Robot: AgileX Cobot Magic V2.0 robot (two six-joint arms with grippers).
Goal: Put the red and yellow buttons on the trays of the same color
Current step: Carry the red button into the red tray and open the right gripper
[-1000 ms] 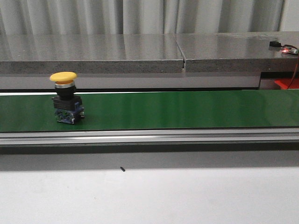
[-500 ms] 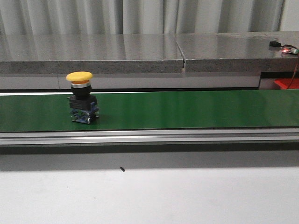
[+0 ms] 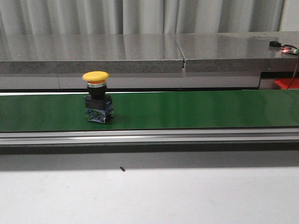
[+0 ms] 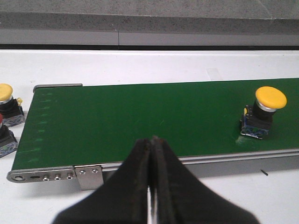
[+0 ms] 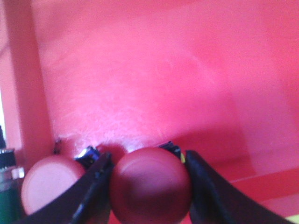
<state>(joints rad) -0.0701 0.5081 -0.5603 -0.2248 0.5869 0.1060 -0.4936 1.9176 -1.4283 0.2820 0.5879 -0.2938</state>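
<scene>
A yellow button (image 3: 97, 100) with a black body stands upright on the green belt (image 3: 196, 109), left of centre. It also shows in the left wrist view as the yellow button (image 4: 262, 112), far off to one side of my left gripper (image 4: 152, 140). That gripper is shut and empty, hovering over the belt's near rail. My right gripper (image 5: 148, 158) is shut on a red button (image 5: 150, 186), its fingers pressed against both sides of the cap, low inside the red tray (image 5: 163, 70). A corner of a yellow tray is in view.
A second red button (image 5: 46, 189) lies in the tray beside the held one. Another yellow button (image 4: 6, 99) and a red button (image 4: 3, 136) stand on the white table beyond the belt's end. A grey stone ledge (image 3: 140, 51) runs behind the belt.
The yellow button has ridden the belt to the right, staying upright.
</scene>
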